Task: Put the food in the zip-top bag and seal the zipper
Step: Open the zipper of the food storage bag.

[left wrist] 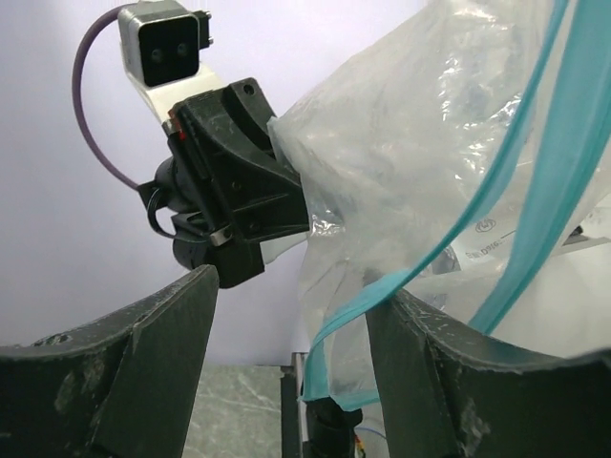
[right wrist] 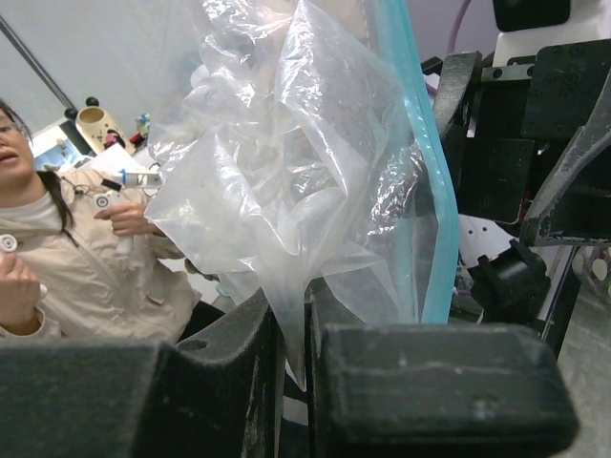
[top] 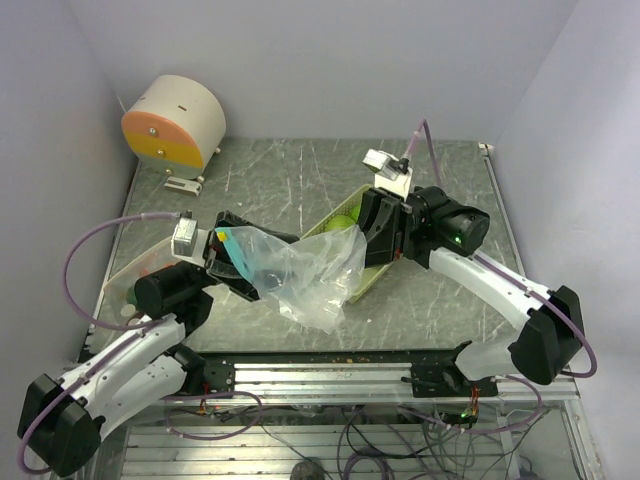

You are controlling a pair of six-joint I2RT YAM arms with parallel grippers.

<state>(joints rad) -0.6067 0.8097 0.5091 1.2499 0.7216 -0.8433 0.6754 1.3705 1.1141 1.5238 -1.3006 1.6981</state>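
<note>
Plastic film of the zip-top bag hung over the middle of the table, slung between the two arms. The right gripper was closed, pinching a fold of film in the narrow slot between its fingers. The left gripper stood open, and the teal zipper strip ran up past one finger, unclamped. Food: round green pieces lay in the pale basket, right of the table's middle, beneath the right gripper. None was seen inside the bag.

Risks, as I judged them:
- With one pinch carrying the bag, the film could slip out or the mouth sag shut.
- If the left jaws closed, they might catch loose film rather than the strip.

Only the top view showed the basket and food. Only the wrist views showed the pinch and the open jaws plainly.
</note>
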